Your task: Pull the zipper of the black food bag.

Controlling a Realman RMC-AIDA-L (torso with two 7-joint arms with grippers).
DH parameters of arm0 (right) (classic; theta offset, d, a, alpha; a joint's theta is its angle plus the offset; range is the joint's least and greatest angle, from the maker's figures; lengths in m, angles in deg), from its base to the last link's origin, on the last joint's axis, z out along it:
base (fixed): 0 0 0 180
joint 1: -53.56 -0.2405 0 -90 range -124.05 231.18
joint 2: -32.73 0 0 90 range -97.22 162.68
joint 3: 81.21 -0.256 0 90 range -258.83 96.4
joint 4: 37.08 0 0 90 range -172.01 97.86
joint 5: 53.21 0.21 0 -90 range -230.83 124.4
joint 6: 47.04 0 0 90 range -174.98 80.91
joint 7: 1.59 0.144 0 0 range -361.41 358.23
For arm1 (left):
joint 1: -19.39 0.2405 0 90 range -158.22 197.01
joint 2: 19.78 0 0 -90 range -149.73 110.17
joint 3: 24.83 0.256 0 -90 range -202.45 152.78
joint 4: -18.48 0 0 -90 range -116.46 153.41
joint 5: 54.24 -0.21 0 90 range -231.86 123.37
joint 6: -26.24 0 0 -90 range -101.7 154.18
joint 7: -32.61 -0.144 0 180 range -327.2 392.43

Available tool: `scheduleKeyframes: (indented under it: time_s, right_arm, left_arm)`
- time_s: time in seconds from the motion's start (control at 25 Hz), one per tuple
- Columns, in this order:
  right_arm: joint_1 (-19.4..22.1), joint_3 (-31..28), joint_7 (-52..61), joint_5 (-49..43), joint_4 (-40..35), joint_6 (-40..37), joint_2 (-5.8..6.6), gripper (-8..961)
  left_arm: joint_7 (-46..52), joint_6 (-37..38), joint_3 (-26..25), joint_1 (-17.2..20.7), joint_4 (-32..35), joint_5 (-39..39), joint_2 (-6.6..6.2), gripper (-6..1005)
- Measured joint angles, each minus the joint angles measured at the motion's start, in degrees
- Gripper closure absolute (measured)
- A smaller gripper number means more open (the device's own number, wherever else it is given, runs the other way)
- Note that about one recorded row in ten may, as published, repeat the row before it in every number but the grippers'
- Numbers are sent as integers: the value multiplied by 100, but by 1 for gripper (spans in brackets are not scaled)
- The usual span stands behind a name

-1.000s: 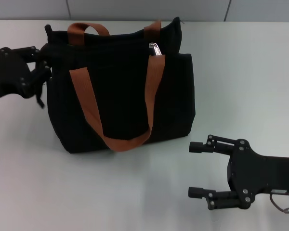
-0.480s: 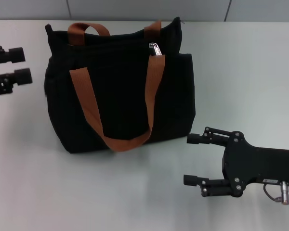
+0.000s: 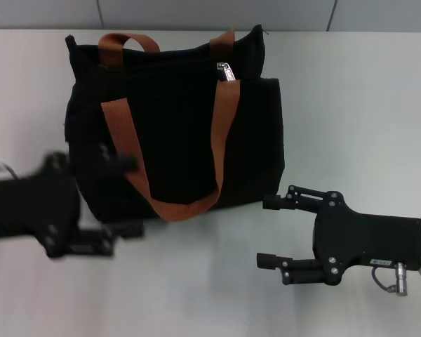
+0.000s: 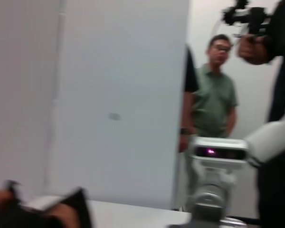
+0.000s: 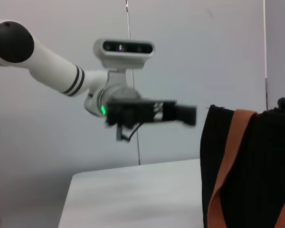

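Observation:
The black food bag [image 3: 175, 133] stands upright on the white table, with two rust-brown strap handles [image 3: 130, 151]. The zipper's silver pull tab [image 3: 226, 71] sits on the top rim near the right end. My left gripper [image 3: 128, 196] is blurred, open and empty, at the bag's front left corner. My right gripper [image 3: 266, 232] is open and empty, on the table just off the bag's front right corner. The right wrist view shows the bag's side [image 5: 256, 171] and the left gripper [image 5: 180, 114] beyond it. The left wrist view shows only a corner of the bag [image 4: 61, 213].
The white table [image 3: 351, 105] stretches to the right of the bag and in front of it. A grey wall runs behind the table. A person [image 4: 216, 99] stands beyond the robot in the left wrist view.
My left gripper has left the bag's upper left end and moved to its front left corner. My right gripper has edged left toward the bag. The bag has not moved.

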State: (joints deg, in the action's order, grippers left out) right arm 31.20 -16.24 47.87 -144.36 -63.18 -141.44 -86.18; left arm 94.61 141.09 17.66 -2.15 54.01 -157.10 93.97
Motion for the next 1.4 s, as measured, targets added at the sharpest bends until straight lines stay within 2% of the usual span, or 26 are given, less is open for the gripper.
scheduleKeyframes:
  time_s: [0.08,0.2,0.24,0.64,1.4]
  right_arm:
    - [-42,31,-6,-28,84,56,0,136]
    - [-50,49,-15,-149,90,100,-3,136]
    - [-72,55,-25,-300,120,142,-12,136]
    - [-238,14,-371,-420,582,231,-31,136]
    - [-260,-3,-381,-401,589,230,-35,136]
  left_arm:
    - [-461,-133,311,-30,-484,-176,30,163]
    - [-654,-380,362,-34,-729,-402,38,163]
    - [-707,-665,364,-34,-860,-579,43,164]
    - [-1006,-979,394,-54,-1072,-1011,106,168]
    - [-1075,-1003,400,-60,-1084,-1041,112,170]
